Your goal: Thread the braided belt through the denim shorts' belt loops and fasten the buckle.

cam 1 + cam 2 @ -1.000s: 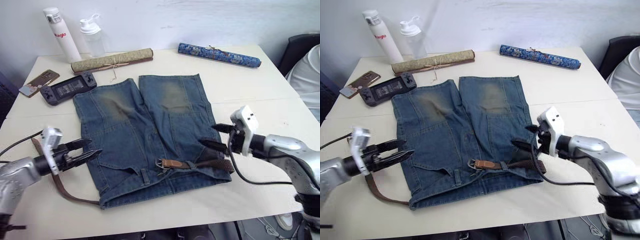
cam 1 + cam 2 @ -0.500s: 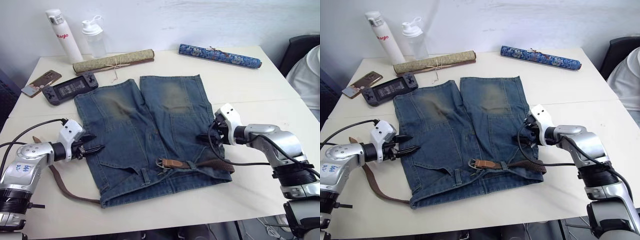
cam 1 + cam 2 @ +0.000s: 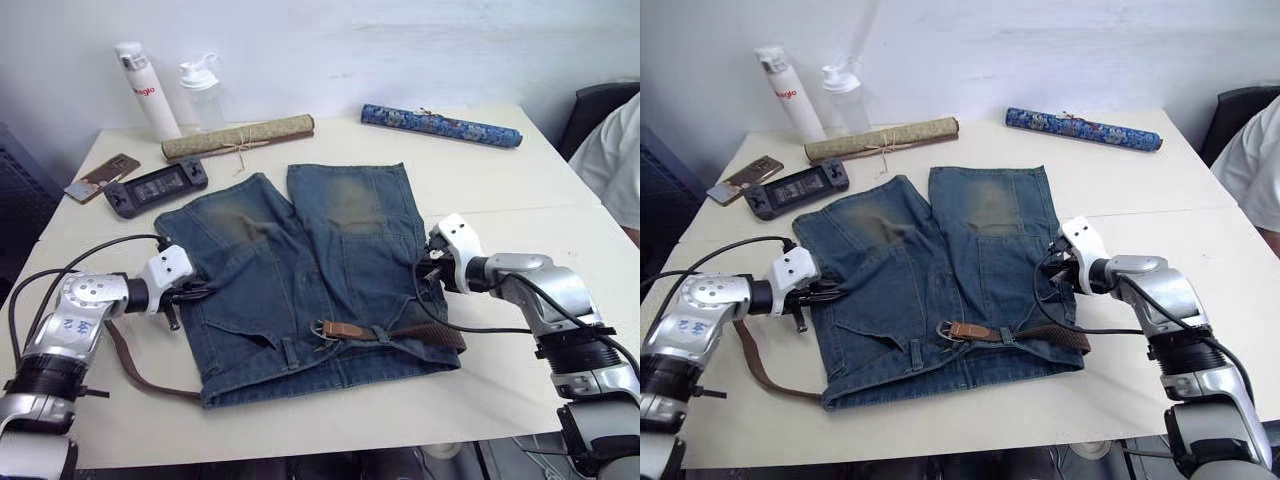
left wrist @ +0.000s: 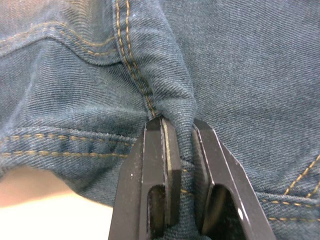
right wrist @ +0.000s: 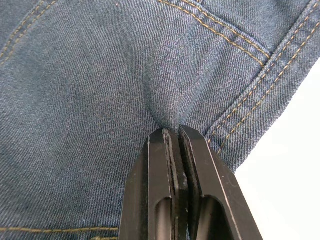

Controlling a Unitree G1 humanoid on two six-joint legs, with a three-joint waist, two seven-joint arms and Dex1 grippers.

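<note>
From the left eye view, you have the denim shorts spread flat on the bench, waistband toward you, legs pointing away. The braided belt runs along that waistband from side to side. Its right stretch is already lying across the front, ending at the buckle near the middle. The left end trails off the cloth in a loop over the bare bench. Your left claw sits at the shorts' left edge and your right claw at the right edge, each above the belt line.

The right eye view gives the same layout. The free tail lies just below your left claw, so that arm is the nearer one for feeding it on toward the buckle, working along the waistband's long axis.

In the left wrist view, your left claw is clamped on a raised fold of denim along a stitched seam, cloth pinched between the fingers.

In the right wrist view, your right claw is likewise pressed together on a small pucker of denim near the shorts' edge, with bare bench just beyond it.

The belt loops on the left half look unthreaded, so I judge the task partway done.
</note>
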